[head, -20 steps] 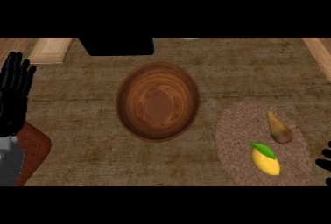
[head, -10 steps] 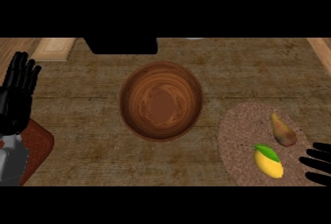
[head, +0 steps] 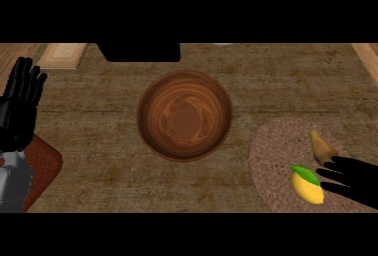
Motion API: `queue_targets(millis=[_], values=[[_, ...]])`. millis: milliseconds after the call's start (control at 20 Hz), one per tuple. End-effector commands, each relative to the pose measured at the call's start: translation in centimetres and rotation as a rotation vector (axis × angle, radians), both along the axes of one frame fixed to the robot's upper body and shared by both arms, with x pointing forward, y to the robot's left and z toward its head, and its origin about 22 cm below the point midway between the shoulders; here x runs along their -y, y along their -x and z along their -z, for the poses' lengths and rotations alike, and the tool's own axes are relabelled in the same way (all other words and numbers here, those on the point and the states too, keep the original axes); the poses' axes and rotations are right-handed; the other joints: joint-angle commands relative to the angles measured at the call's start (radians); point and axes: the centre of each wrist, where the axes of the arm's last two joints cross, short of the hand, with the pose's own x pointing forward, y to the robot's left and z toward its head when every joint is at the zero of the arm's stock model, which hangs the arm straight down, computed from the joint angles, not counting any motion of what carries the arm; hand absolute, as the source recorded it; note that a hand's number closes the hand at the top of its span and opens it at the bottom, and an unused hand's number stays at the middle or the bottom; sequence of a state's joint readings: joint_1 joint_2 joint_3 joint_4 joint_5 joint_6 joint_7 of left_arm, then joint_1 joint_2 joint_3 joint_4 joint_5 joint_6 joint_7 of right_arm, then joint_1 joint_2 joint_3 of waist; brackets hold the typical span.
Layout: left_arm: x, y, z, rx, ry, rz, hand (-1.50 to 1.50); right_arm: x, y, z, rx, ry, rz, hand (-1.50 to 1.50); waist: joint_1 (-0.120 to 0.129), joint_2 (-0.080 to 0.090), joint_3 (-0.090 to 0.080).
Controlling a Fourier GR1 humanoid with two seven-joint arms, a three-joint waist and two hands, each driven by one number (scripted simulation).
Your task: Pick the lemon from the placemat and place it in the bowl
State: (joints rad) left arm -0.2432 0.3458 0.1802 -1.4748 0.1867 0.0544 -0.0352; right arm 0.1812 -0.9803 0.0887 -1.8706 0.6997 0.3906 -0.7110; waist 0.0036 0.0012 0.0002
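— Where is the lemon (head: 307, 186)?

— On the round woven placemat (head: 275, 150), at the near right of the counter (head: 103, 130). It is yellow with a green leaf at its far end, and it lies near the mat's near edge.

— And the right hand (head: 354, 181)?

— It comes in from the right edge, over the placemat. Its fingers (head: 336, 172) are spread and fairly straight, pointing left toward the lemon. The fingertips sit just beside the fruit, at its right side; I cannot tell whether they touch it. Nothing is held in that hand.

— Anything else on the mat?

— A brownish, pointed piece of food (head: 322, 147) lies just beyond the lemon, on the far side of the fingers.

— The bowl (head: 184, 115)?

— A dark wooden bowl stands in the middle of the counter, left of the placemat and apart from it. Only its grained inside shows.

— The left hand (head: 19, 105)?

— It rests at the left edge, open, fingers straight and pointing to the far side, holding nothing. Below it a reddish-brown square mat (head: 46, 167) shows beside the grey forearm (head: 13, 182).
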Motion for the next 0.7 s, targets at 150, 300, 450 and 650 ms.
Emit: queue_targets(millis=[150, 300, 450, 650], values=[[0.8, 0.5, -0.6, 0.011, 0.013, 0.002, 0.00, 0.0, -2.7, 2.1, -0.028, -0.021, -0.016, -1.50, 0.000, -0.001, 0.000], [0.1, 0.3, 0.0, -0.002, -0.009, 0.013, 0.00, -1.1, -2.9, 3.3, -0.049, -0.031, -0.058, -1.50, -0.002, 0.000, 0.000], [0.1, 0.8, -0.8, -0.006, 0.011, 0.007, 0.00, -1.9, -2.8, 4.0, -0.043, -0.042, -0.082, -1.50, -0.002, -0.001, 0.000], [-0.1, -0.2, -1.9, -0.013, 0.002, -0.013, 0.00, -2.3, -1.5, 5.8, -0.034, -0.013, -0.086, -1.50, -0.006, -0.002, 0.000]])
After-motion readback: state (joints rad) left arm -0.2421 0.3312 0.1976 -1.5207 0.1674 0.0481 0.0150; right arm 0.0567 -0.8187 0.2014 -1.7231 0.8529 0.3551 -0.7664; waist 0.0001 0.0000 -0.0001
